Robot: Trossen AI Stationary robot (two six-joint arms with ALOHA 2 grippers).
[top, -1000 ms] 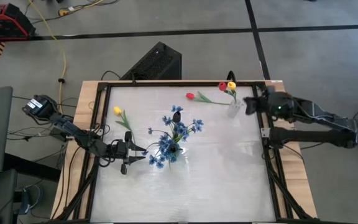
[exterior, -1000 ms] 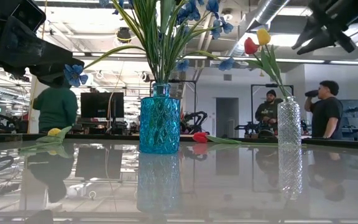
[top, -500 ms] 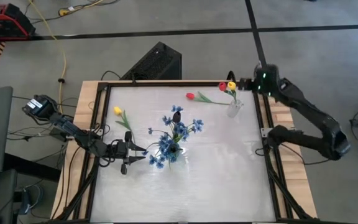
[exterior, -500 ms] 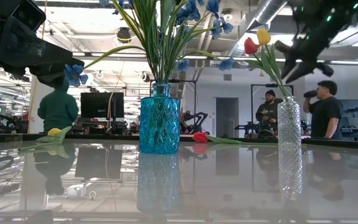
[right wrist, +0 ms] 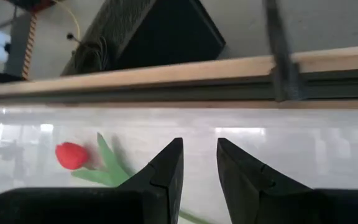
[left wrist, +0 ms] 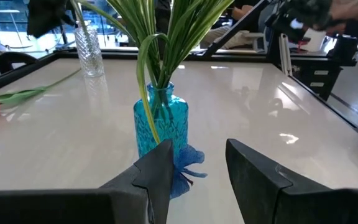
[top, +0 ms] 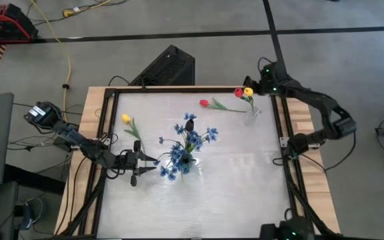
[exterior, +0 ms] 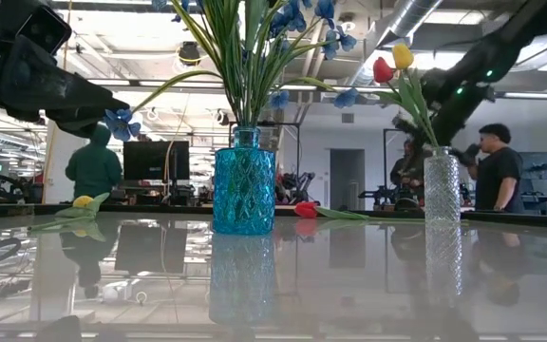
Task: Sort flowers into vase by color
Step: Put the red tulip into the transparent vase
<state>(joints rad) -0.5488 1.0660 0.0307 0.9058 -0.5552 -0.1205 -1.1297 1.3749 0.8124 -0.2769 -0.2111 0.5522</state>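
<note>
**While Blue Sprays Stand Sorted, Right Arm Swings In Toward Stray Red Tulip**

As seen from overhead, the right gripper [top: 260,85] hangs over the far edge of the table [top: 232,193], just beyond the clear vase [top: 251,117], which already holds one red and one yellow tulip. A second ago that arm reached in from the right edge; it has since swung round to the far side. A loose red tulip [top: 204,103] lies on the table left of the clear vase, and a loose yellow tulip [top: 126,119] lies well apart toward the far left. The left gripper [top: 151,163] waits just left of the blue vase [top: 184,160], unmoved, where the blue sprays are gathered.

At table height, the right arm slants down from the upper right to just behind the clear vase, where earlier it sat high and clear of it.

Past the left wrist, the fingers stand parted with nothing pinched; a drooping blue blossom [left wrist: 185,171] shows between them before the blue vase.

Past the right wrist, the fingers are likewise parted and empty, with the red tulip on the table beyond them.

My read is that the step in hand is the approach to the loose red tulip. Next the gripper needs to drop onto its thin stem, close, and lift it clear of the clear vase's leaves.
</note>
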